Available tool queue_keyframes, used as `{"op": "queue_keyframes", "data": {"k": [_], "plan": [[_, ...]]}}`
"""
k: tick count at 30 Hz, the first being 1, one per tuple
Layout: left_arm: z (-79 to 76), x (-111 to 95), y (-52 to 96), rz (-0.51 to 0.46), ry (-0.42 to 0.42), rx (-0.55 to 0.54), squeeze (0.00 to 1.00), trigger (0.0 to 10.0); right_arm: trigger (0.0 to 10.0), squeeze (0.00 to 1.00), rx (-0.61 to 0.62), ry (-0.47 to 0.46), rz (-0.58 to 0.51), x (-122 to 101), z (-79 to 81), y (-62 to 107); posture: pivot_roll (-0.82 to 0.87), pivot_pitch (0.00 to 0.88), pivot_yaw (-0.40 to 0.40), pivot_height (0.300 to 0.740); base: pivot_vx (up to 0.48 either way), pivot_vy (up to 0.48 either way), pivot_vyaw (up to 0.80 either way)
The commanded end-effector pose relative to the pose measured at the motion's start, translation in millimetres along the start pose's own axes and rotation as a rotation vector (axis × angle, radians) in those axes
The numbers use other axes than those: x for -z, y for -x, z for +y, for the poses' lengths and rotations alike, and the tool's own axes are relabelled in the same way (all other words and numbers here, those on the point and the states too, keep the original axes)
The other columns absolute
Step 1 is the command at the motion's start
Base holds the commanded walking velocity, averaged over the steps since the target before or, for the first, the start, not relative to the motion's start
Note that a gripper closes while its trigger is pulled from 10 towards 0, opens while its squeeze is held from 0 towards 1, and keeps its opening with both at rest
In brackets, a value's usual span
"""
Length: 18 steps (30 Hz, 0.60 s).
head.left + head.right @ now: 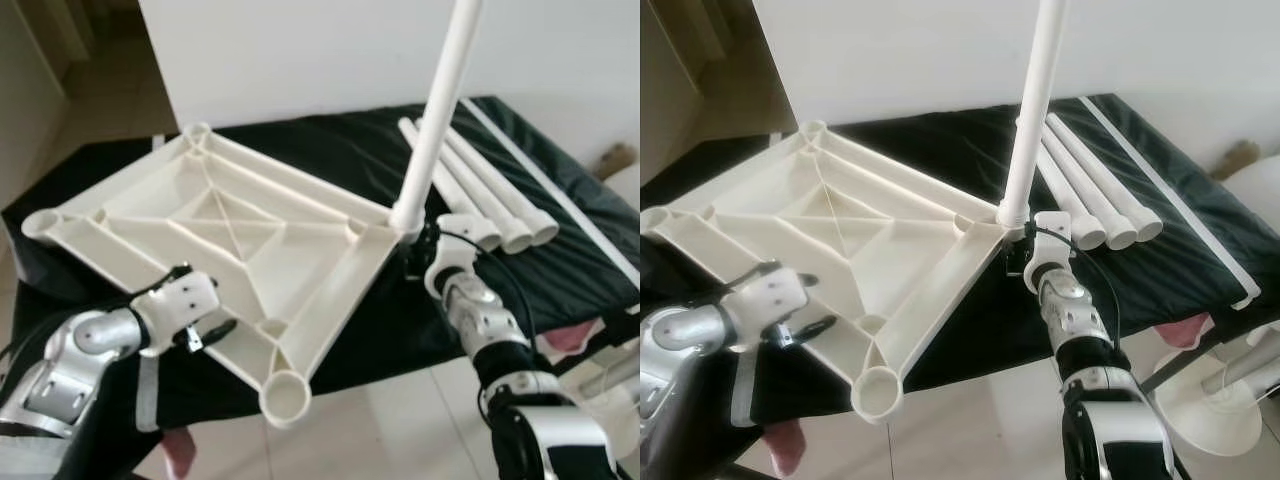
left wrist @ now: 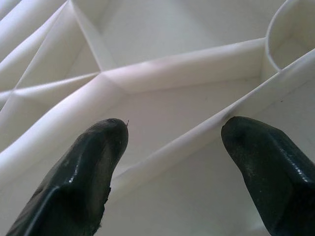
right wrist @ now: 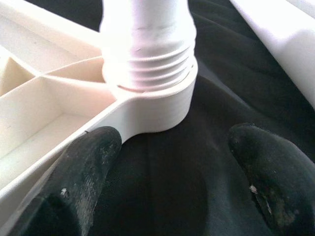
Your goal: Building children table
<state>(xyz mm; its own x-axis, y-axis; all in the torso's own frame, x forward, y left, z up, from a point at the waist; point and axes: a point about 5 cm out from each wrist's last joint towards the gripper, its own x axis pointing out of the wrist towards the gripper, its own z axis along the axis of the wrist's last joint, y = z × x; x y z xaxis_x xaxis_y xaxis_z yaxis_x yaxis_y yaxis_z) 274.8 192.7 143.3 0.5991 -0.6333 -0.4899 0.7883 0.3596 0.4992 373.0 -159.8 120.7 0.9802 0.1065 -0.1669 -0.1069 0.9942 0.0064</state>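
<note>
Tabletop (image 1: 215, 245) lies upside down, and its standing leg (image 1: 440, 110), axis upright, rises just at 12 o'clock of the released, empty right gripper (image 3: 167, 172), the nearer one.

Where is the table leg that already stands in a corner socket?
The upright leg stands in the tabletop's right corner socket, just left of three loose legs, above the right gripper.

I see my left gripper (image 2: 172, 162) right over the white table piece (image 2: 162, 103). Its two black jaws are wide apart. A raised rib (image 2: 197, 137) runs between them, and a round socket (image 2: 295, 34) sits near it.
</note>
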Motion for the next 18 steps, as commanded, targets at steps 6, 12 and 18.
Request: {"op": "queue_keyframes", "data": {"k": [6,12,18], "plan": [[-21.5,1,-21.7,-0.002,0.024,0.095,0.00,10.0,10.0,0.00,-0.056,0.016,-0.026,-5,20.8,-6.5,0.09,0.041,-0.041,0.740,0.000,0.000,0.00],[2.7,-2,-9.4,-0.044,0.073,-0.012,0.00,10.0,10.0,0.00,-0.054,-0.002,-0.097,-9,16.1,-3.0,0.10,0.050,-0.038,0.740,0.000,0.000,0.00],[28.8,-8,13.6,-0.158,0.182,-0.086,0.00,10.0,10.0,0.00,-0.045,-0.001,-0.207,-11,2.9,9.1,0.09,0.061,-0.030,0.740,0.000,0.000,0.00]]}}
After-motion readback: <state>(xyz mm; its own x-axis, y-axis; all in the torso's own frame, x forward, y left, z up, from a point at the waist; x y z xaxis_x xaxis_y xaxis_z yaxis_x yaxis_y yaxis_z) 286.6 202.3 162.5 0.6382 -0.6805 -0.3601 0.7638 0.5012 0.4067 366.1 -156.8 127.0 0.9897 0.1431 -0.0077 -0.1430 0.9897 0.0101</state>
